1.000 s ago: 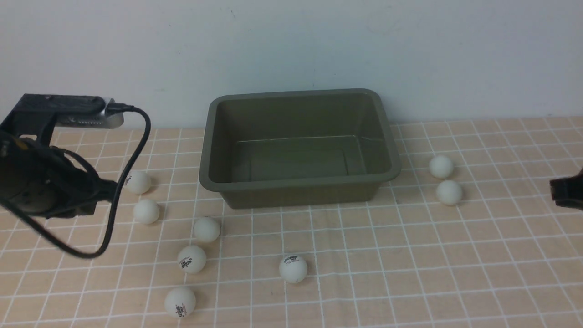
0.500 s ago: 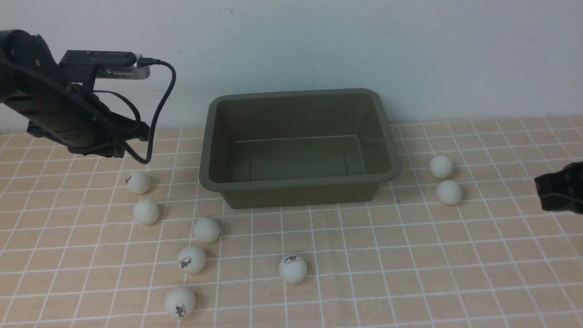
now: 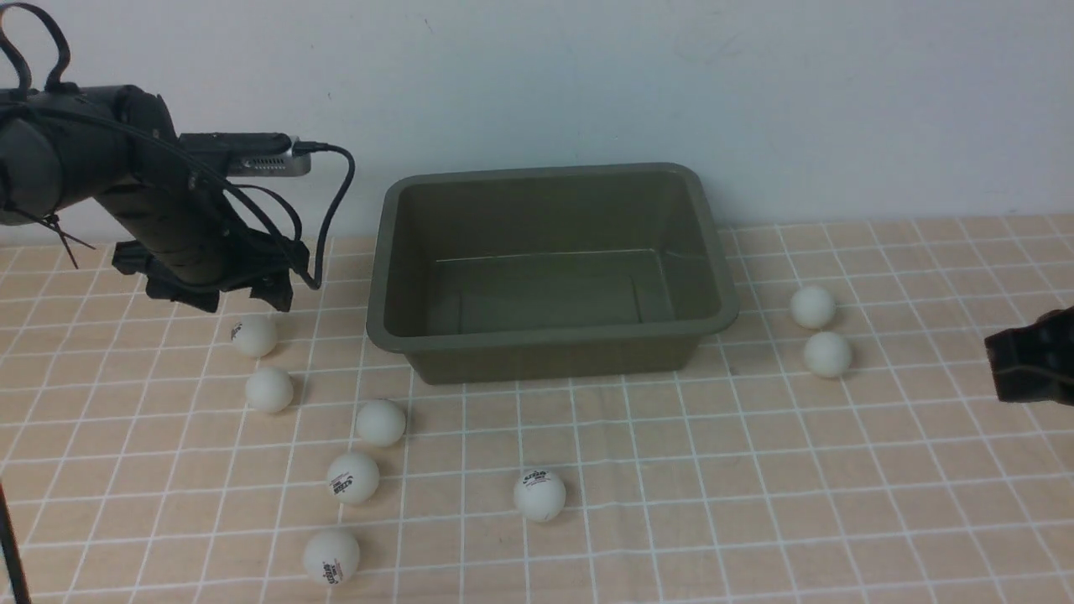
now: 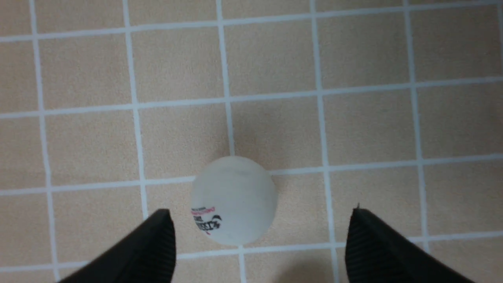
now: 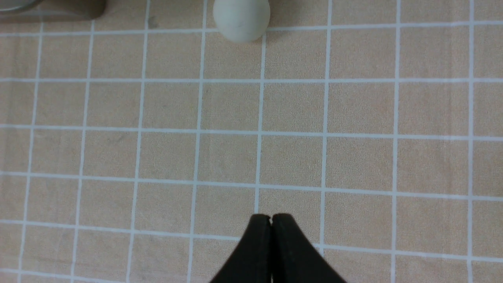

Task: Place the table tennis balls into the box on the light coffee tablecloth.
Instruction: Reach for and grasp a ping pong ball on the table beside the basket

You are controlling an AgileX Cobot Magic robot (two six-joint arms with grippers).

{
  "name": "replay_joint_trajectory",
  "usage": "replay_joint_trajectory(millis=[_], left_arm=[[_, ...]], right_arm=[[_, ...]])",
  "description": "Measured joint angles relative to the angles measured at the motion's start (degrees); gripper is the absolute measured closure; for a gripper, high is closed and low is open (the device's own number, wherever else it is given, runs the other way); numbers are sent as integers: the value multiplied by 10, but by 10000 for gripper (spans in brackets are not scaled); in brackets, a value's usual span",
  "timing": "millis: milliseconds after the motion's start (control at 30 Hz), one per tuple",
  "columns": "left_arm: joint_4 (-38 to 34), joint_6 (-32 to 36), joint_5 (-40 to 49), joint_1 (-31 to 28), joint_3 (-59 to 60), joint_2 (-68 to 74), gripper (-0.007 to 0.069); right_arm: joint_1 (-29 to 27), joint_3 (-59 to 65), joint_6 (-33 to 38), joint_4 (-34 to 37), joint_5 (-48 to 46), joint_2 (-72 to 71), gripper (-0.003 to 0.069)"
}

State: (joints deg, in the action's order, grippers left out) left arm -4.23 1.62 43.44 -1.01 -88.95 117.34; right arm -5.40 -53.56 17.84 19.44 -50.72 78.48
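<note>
The olive-green box (image 3: 550, 331) stands empty on the peach grid tablecloth (image 3: 671, 470). Several white table tennis balls lie left of the box, one at the front middle (image 3: 539, 494), two on the right (image 3: 812, 306). My left gripper (image 3: 214, 294) is open and hovers just above the far-left ball (image 3: 253, 335). In the left wrist view that ball (image 4: 234, 200) lies between the spread fingertips (image 4: 157, 236), nearer one of them, untouched. My right gripper (image 5: 271, 220) is shut and empty over bare cloth; a ball (image 5: 241, 17) lies ahead of it.
A white wall rises behind the box. The left arm's cable (image 3: 336, 201) loops near the box's left rim. The box's corner (image 5: 59, 8) shows in the right wrist view.
My left arm has swung up and rightward, then come down over the far-left ball. My right gripper has edged into view a little. No ball has moved.
</note>
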Motion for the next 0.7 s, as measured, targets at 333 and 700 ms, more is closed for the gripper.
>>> replay_joint_trajectory(millis=[333, 700], left_arm=[[-1, 7, 5, -21, -20, 45, 137], [-14, 18, -5, -21, -20, 65, 176]], right_arm=[[0, 0, 0, 0, -2, 0, 675], [0, 0, 0, 2, -2, 0, 675]])
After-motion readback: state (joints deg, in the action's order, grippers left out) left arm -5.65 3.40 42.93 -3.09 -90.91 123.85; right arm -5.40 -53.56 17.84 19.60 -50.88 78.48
